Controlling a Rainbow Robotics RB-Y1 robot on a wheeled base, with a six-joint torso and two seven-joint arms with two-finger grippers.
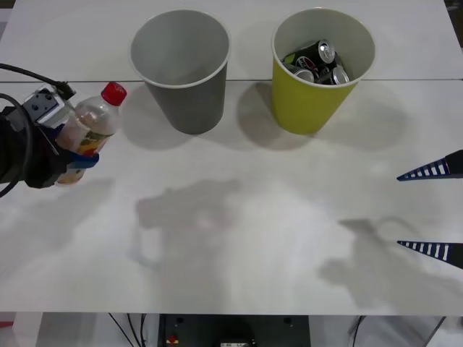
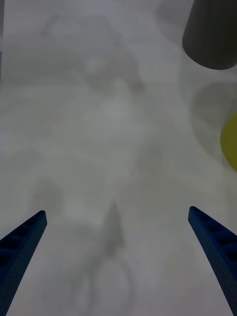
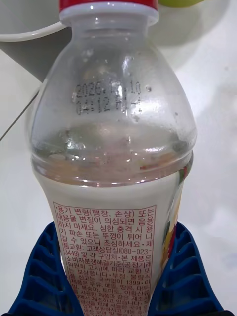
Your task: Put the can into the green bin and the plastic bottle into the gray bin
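The left gripper [image 1: 72, 155] has blue ribbed fingers [image 3: 44, 276] on a black arm, with a pale gray block and a black cable, perhaps a camera mount. The right gripper [image 1: 434, 210] shows tapering blue striped fingers [image 2: 22, 247].

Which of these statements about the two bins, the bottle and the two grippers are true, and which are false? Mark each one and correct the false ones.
1. The left gripper grips the plastic bottle. True.
2. The gray bin holds cans. False: the cans lie in the green bin; the gray one looks empty.
3. The right gripper is open over bare table. True.
4. The bottle's cap is blue. False: it is red.
5. The green bin lies tipped over. False: it stands upright.
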